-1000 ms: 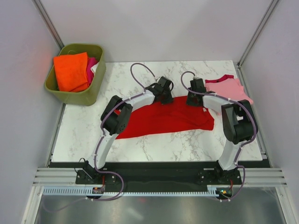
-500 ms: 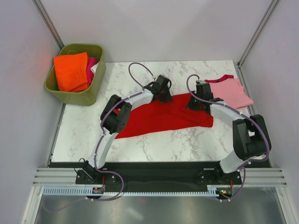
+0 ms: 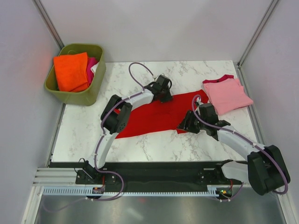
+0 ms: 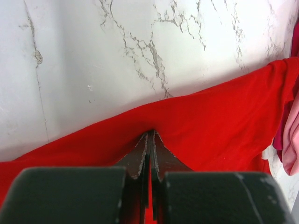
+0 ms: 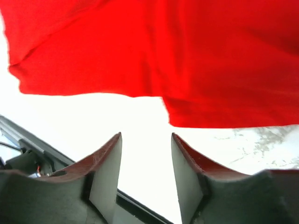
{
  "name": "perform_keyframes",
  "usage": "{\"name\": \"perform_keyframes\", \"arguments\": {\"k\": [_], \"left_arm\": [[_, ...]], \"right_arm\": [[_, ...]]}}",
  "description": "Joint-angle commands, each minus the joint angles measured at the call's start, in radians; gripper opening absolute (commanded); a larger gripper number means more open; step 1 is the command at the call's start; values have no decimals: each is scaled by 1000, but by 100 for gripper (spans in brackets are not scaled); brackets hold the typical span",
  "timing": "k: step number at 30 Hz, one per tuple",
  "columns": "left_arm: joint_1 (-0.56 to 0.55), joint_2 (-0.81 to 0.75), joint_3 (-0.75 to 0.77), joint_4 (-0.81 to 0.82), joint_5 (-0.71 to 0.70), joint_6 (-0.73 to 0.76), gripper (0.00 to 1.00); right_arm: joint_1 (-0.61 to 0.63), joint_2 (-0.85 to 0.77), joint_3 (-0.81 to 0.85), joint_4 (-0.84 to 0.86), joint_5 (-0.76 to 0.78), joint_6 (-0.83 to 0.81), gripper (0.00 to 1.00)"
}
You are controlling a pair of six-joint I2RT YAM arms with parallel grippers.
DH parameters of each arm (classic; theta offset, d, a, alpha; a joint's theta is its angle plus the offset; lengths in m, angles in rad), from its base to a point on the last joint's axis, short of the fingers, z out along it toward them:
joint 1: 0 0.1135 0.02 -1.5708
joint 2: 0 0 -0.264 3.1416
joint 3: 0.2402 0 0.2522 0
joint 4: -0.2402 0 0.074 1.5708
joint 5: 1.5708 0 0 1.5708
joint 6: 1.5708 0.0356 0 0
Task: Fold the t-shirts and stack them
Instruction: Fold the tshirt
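The bright red t-shirt lies spread across the middle of the marble table. My left gripper is at its far edge, shut on a pinch of red cloth; the jaws meet at the fold. My right gripper is open and empty, low over the table at the shirt's near right edge. The red cloth lies just ahead of its fingers. The light pink t-shirt with dark pink trim lies flat at the far right, apart from both grippers. Its edge shows in the left wrist view.
An olive-green tub stands at the far left corner, holding an orange cloth and some pink cloth. The table's dark front edge shows just below my right gripper. Grey walls close in the left, right and back.
My right arm has swung from the shirt's far edge beside the pink shirt back to the red shirt's near right edge. The pink shirt is now uncovered. The left gripper has stayed put.
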Motion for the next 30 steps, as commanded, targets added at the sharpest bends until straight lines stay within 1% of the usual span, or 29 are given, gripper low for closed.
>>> {"name": "perform_keyframes", "arguments": {"k": [1, 2, 4, 5, 7, 8, 11, 12, 15, 18, 22, 23, 26, 28, 29, 30], "left_arm": [[-8, 25, 27, 2, -27, 26, 2], [-10, 24, 27, 3, -30, 29, 2], [-13, 19, 26, 5, -37, 40, 2], [-17, 13, 24, 6, -42, 43, 2], [-25, 4, 18, 15, -65, 63, 2], [-33, -4, 16, 15, -80, 69, 2], [-39, -7, 15, 17, -94, 83, 2], [-39, -7, 16, 17, -97, 83, 2], [-39, -4, 16, 17, -108, 77, 2], [-39, -9, 13, 0, -135, 64, 2], [-37, -13, 10, -9, -169, 52, 2], [-37, -13, 9, -11, -171, 51, 2], [-39, -10, 12, -11, -168, 46, 2], [-39, -12, 10, -11, -169, 47, 2], [-39, -13, 9, -12, -172, 47, 2], [-39, -15, 7, -11, -174, 49, 2]], "right_arm": [[0, -66, 38, 13, -29, 21, 56], [0, -72, 67, -20, 33, 9, 56], [-4, -69, 101, -49, 93, -25, 55], [-6, -60, 131, -70, 151, -35, 54], [-12, -25, 173, -101, 220, -63, 52], [-14, -14, 182, -107, 283, -69, 50], [-31, 18, 191, -107, 377, -72, 46], [-34, 35, 191, -107, 452, -60, 45], [-40, 72, 195, -110, 524, -49, 42], [-38, 74, 169, -121, 517, -32, 38], [-38, 63, 71, -63, 479, -23, 33], [-40, 71, 61, -54, 474, -19, 28], [-38, 120, 47, -32, 456, -20, 19], [-35, 155, 41, -21, 449, -14, 17], [-37, 161, 38, -17, 439, -8, 14], [-34, 163, 32, -15, 433, 3, 14]]}}
